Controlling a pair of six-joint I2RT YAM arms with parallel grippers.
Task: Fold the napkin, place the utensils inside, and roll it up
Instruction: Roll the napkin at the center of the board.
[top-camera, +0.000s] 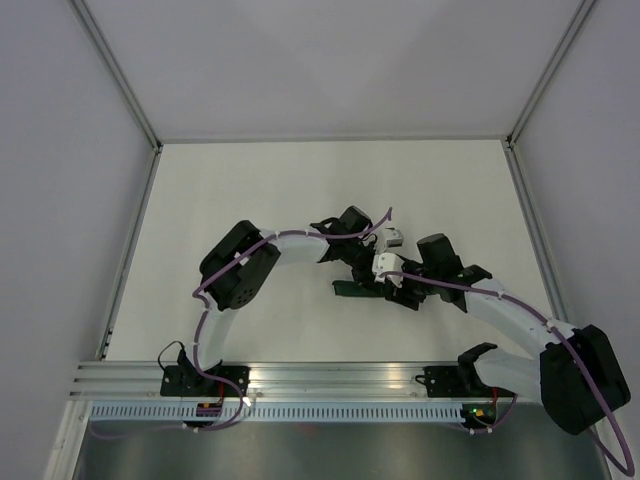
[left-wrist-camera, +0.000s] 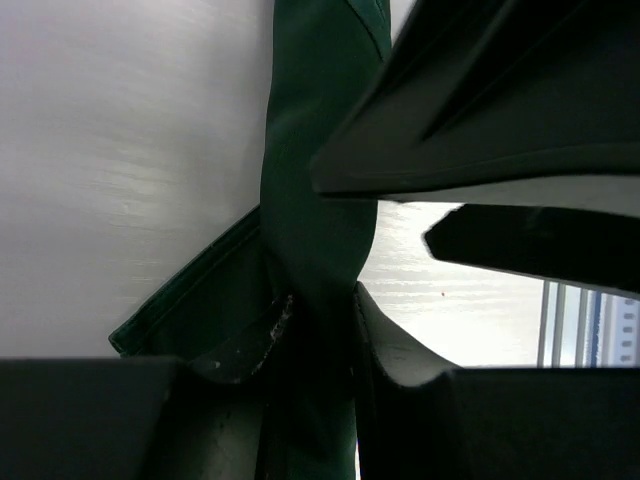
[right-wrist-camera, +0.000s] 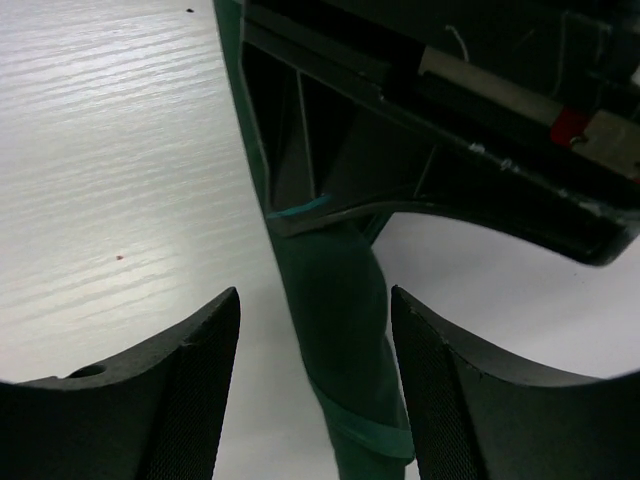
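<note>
The dark green napkin is a narrow rolled bundle on the white table, at its middle. In the left wrist view the roll runs up from between my fingers, and my left gripper is shut on it. My right gripper is open, with the roll lying between its two pads and touching neither. In the top view the left gripper and the right gripper meet over the roll. No utensils are in view.
The white table is walled at the back and on both sides. An aluminium rail with both arm bases runs along the near edge. The right gripper's body hangs close over the left one.
</note>
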